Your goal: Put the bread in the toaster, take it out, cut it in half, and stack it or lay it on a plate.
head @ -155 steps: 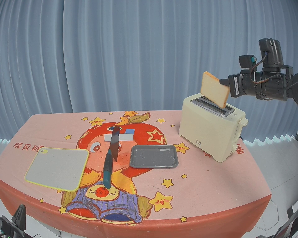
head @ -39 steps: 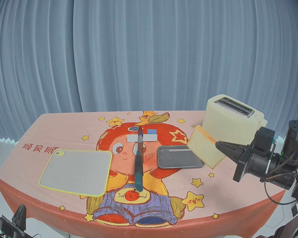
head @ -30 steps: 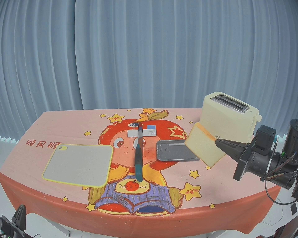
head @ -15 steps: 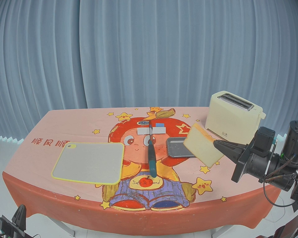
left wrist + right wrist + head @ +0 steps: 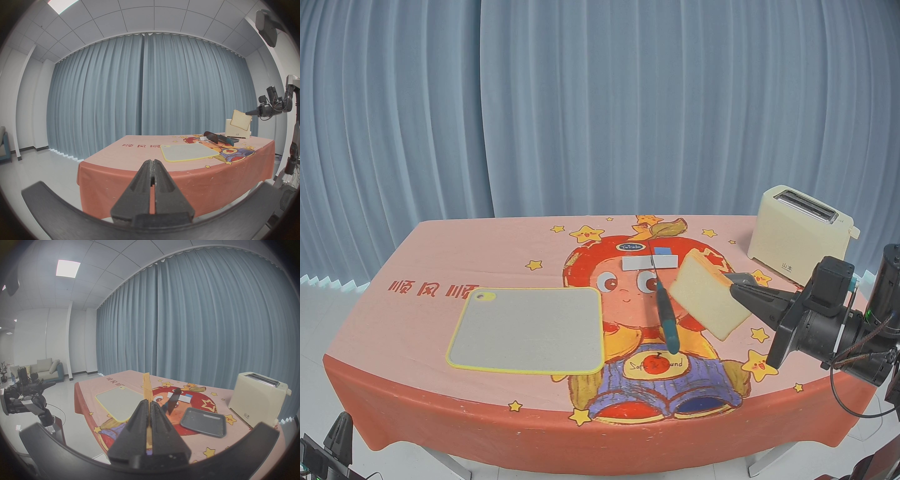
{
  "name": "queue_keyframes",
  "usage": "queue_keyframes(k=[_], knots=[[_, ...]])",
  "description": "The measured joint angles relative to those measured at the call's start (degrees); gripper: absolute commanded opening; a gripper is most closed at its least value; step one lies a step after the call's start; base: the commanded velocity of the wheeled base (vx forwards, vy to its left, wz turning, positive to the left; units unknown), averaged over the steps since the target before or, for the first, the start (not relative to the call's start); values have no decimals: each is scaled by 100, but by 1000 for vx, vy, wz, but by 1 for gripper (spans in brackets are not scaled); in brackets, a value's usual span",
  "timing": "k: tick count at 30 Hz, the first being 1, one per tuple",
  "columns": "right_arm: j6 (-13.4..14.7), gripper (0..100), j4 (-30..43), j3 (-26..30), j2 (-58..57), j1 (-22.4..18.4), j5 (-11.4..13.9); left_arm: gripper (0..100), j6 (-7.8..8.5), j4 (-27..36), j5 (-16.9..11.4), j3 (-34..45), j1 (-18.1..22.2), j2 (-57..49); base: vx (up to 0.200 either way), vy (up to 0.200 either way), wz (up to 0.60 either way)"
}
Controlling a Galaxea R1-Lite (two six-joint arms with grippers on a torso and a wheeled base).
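One bread slice (image 5: 705,301) aloft, clamped in level right pincer (image 5: 735,286).

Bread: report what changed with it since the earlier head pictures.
The right gripper carried the bread from above the toaster, down and to the robot's left; it now hangs above the table near the knife, still clamped. Toaster, knife, cutting board and tray kept their places; only the camera shifted.

Cream toaster (image 5: 800,234), yellow-rimmed grey board (image 5: 531,328)
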Motion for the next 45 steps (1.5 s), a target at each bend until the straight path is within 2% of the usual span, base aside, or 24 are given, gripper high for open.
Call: queue_keyframes(k=[7,11,32,35,38,41,45], knots=[[0,0,1,2,13,7,-15,0,0,-2,0,0,-2,0,0,200,0],[0,0,1,-2,20,11,-116,0,0,0,0,0,-5,0,0,200,0],[145,0,-5,88,77,177,-146,0,6,-5,1,0,0,0,0,0,0],[279,0,-7,72,129,173,-151,0,6,-7,1,0,0,0,0,0,0],[367,0,-7,44,155,177,-200,0,6,-7,4,0,0,0,0,0,0],[380,0,0,50,171,188,-360,0,6,-7,1,0,0,0,0,0,0],[435,0,1,90,196,286,-368,0,4,-7,1,0,0,0,0,0,0]])
